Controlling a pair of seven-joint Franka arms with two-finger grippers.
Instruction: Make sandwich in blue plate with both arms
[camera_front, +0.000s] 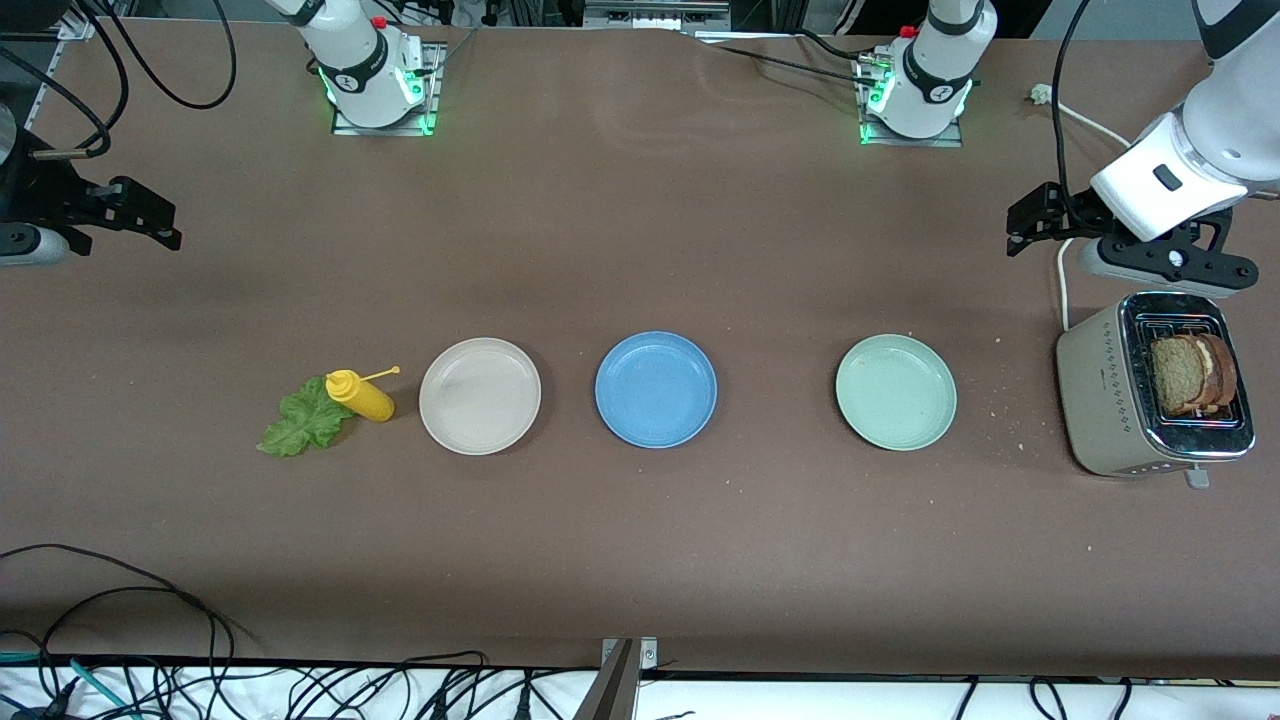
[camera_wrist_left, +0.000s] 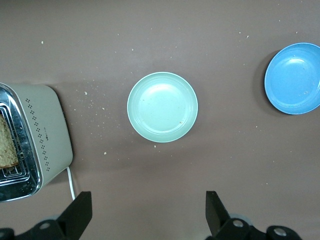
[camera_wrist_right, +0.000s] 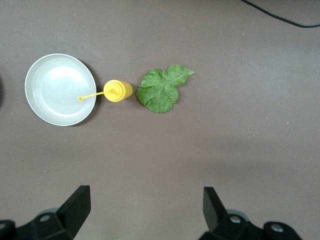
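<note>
the blue plate (camera_front: 655, 389) sits bare mid-tabletop as the target, bread (camera_front: 1190, 374) in the toaster (camera_front: 1100, 400) under the spread left tool (camera_front: 1035, 222), lettuce (camera_front: 303, 420) near the spread right tool (camera_front: 140, 215).

Bare blue plate (camera_front: 655, 389); bread slices (camera_front: 1190, 374) upright; lettuce leaf (camera_front: 303, 421) flat.

Both arms wait, raised clear of the bench (camera_front: 640, 230), one at each end.

Left arm: reaches out from its base to its own end of the bench, wrist angled downward. Left gripper (camera_wrist_left: 147, 215) hangs in the air, jaws spread wide, nothing between them.

Right arm: extends to its own end of the bench. Right gripper (camera_wrist_right: 145, 212) also up in the air, jaws wide apart and empty.
</note>
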